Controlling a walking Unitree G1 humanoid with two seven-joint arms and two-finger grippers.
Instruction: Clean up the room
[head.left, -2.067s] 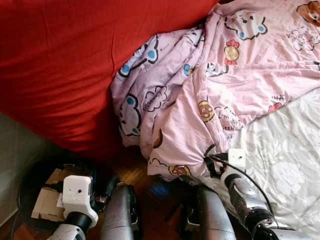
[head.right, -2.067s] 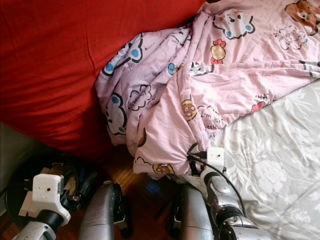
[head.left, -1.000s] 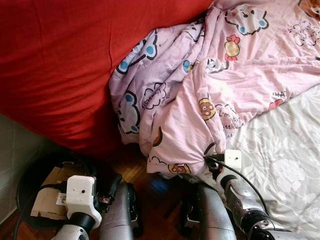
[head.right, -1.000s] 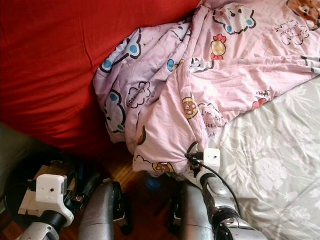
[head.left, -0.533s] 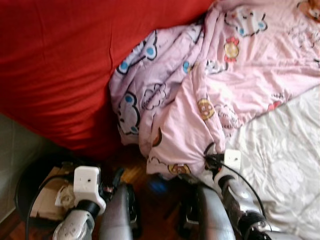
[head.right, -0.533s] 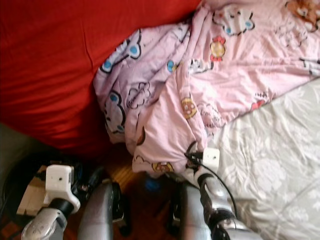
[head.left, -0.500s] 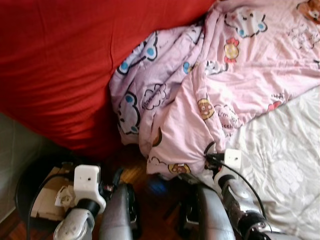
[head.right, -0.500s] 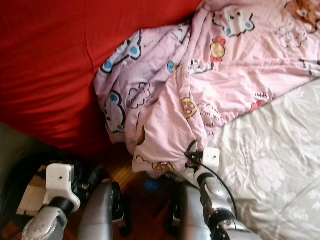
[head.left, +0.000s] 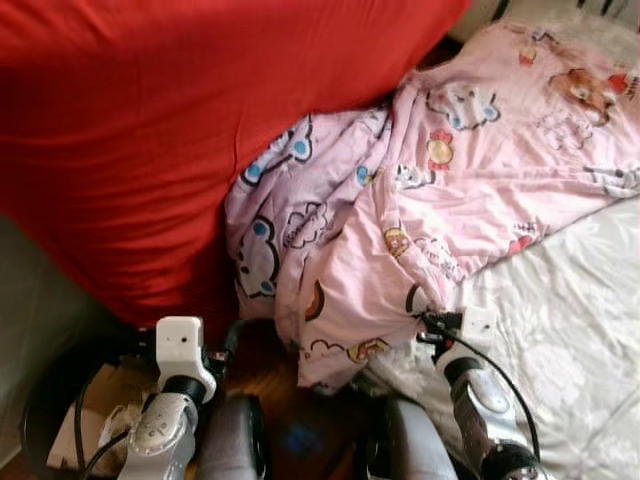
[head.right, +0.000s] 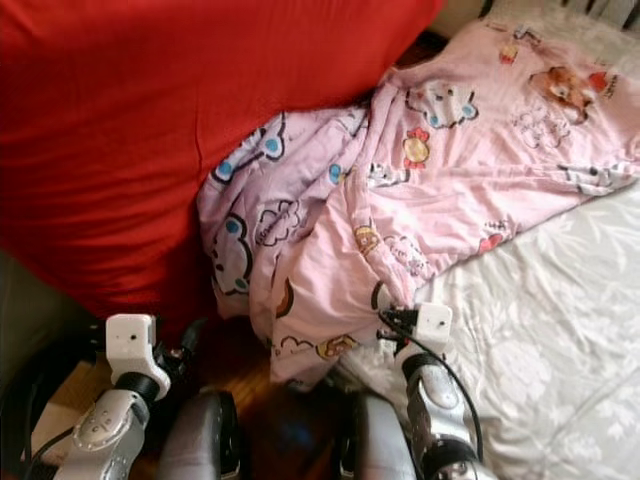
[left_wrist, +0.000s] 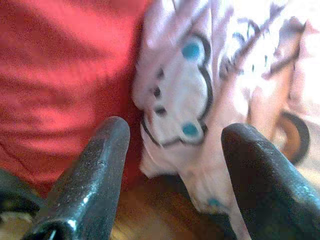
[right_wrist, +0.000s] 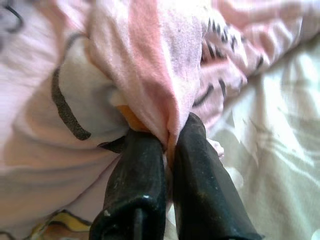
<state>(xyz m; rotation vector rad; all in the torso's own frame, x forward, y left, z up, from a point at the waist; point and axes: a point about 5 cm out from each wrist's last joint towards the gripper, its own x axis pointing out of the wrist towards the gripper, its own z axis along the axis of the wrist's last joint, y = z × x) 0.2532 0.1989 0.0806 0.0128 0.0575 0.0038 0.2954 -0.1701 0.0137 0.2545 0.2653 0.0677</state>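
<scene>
Left gripper (left_wrist: 172, 165): fingers spread wide, empty, low beside the red cover (head.left: 150, 130). Blanket (head.left: 400, 230): pink, cartoon animal print, crumpled between the red cover and white sheet (head.left: 560, 340), one edge hanging toward the floor. Right gripper (right_wrist: 167, 145): pinched tight on a blanket fold.

Both head views look steeply down from above the robot's own legs, facing the red cover (head.left: 150, 130) at ten o'clock and the pink quilt (head.right: 440, 190) at one o'clock. They share nearly the whole scene, slightly offset sideways. The left wrist view sits low and close, looking along its fingers (left_wrist: 87, 180) at the quilt's hanging edge. The right wrist view presses right against a pinched quilt fold.
</scene>
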